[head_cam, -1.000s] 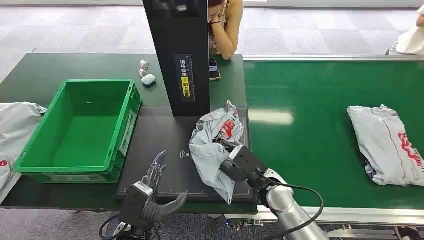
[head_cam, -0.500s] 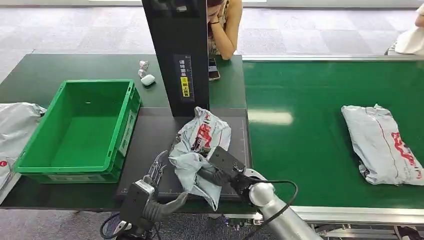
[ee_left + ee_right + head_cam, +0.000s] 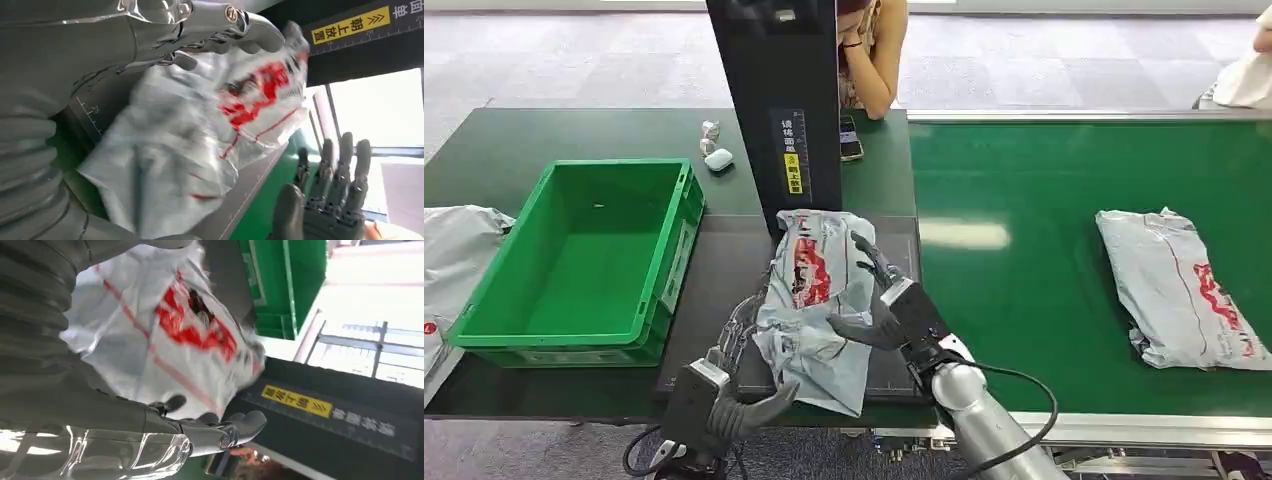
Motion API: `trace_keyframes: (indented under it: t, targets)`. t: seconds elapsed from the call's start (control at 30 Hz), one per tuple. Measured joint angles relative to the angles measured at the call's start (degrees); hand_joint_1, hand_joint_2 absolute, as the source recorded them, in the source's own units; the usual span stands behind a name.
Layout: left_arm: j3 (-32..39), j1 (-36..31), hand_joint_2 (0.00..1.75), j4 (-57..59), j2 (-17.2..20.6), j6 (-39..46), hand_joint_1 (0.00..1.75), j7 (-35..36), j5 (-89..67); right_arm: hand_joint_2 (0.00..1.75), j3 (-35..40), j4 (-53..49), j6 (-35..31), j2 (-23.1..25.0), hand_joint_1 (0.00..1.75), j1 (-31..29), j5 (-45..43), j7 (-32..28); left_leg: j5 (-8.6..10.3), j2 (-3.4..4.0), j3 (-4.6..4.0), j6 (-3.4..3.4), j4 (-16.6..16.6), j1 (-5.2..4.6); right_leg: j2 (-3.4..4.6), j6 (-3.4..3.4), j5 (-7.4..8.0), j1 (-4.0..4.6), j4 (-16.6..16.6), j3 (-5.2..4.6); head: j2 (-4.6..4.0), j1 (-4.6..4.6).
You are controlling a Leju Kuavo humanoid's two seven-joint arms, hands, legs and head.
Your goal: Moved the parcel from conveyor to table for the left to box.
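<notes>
A grey plastic parcel (image 3: 812, 300) with red print lies crumpled on the black scanning pad (image 3: 714, 270), just in front of the black scanner tower (image 3: 774, 110). My right hand (image 3: 892, 308) is beside the parcel's right edge with its fingers spread, holding nothing; in the left wrist view the right hand (image 3: 330, 200) stands apart from the parcel (image 3: 200, 135). At the pad's near edge my left hand (image 3: 724, 390) is open, its fingers (image 3: 225, 30) reaching along the parcel's left side. The right wrist view shows the parcel (image 3: 165, 340) beyond the right hand (image 3: 100, 400).
An empty green crate (image 3: 674, 260) stands left of the pad. A second grey parcel (image 3: 1184, 290) lies on the green conveyor (image 3: 1044, 200) to the right. Another grey bag (image 3: 454, 260) lies at the far left. A person (image 3: 874, 50) sits behind the tower, near a phone (image 3: 852, 138).
My right hand shifted the parcel slightly leftward on the pad and let go; the parcel now lies flatter. The parcel on the conveyor has drifted left. The left hand has barely moved.
</notes>
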Motion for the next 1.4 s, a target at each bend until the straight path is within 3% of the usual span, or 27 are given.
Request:
trace_keyframes:
  t: [0.23, 0.4, 0.73, 0.9, 1.0, 1.17, 1.4]
  targets:
    - [0.0, -0.2, 1.75, 0.0, 0.1, 0.0, 0.0, -1.4, -1.2, 1.75, -4.0, -8.0, -1.0, -0.3, 0.0, 5.2, -5.5, -5.8, 0.0, -0.03, -0.02, 0.0, 0.0, 0.0, -0.03, -0.01, -0.01, 0.01, 0.0, -0.01, 0.0, 0.02]
    - [0.3, -1.4, 1.75, -0.8, 0.3, 0.9, 0.0, -2.7, -5.0, 1.75, -6.1, -15.4, -0.8, -0.3, 0.0, 10.1, -8.3, -6.2, -0.04, 0.0, -0.03, -0.07, 0.0, 0.0, 0.0, -0.02, -0.02, 0.01, 0.0, -0.04, 0.0, 0.02]
    - [1.0, -3.1, 1.75, -2.4, 0.6, 2.6, 0.0, -3.5, -11.3, 1.75, -7.7, -20.1, -0.6, -0.1, 0.0, 12.9, -10.7, -6.8, -0.03, 0.0, -0.02, -0.08, 0.0, 0.0, -0.01, -0.02, -0.01, 0.01, 0.0, -0.04, 0.0, 0.0]
    - [-1.8, -10.3, 1.75, -1.5, 1.2, -3.3, 0.0, 3.9, -25.8, 1.75, -9.5, -22.0, -0.3, 1.2, 0.0, 13.6, -15.9, -6.5, 0.02, -0.01, -0.02, -0.11, 0.0, 0.0, -0.02, -0.03, 0.0, 0.0, 0.0, -0.03, 0.0, 0.0]
    - [-5.2, -16.4, 1.75, 4.2, 1.0, -8.4, 0.0, 8.1, -31.5, 1.75, -10.5, -24.4, 1.0, 1.8, 0.0, 14.0, -18.0, -5.6, 0.07, 0.0, -0.01, -0.1, 0.0, -0.01, 0.0, -0.09, 0.09, 0.0, 0.0, -0.04, 0.0, 0.0]
    - [-11.9, -25.2, 1.75, 19.4, -0.1, -12.0, 0.0, 8.2, -35.1, 1.75, -11.4, -29.4, 2.8, 2.2, 0.0, 15.4, -19.6, -4.7, 0.07, 0.03, 0.0, -0.11, 0.0, -0.02, 0.03, -0.12, 0.14, -0.01, 0.0, -0.05, 0.0, 0.02]
    - [-21.8, -29.9, 1.75, 36.0, -2.3, -11.2, 0.0, 6.5, -36.9, 1.75, -11.9, -35.3, 4.5, 2.4, 0.0, 17.0, -20.0, -4.3, 0.06, 0.02, -0.02, -0.11, 0.0, -0.02, 0.0, -0.1, 0.08, 0.0, 0.0, -0.03, 0.0, 0.0]
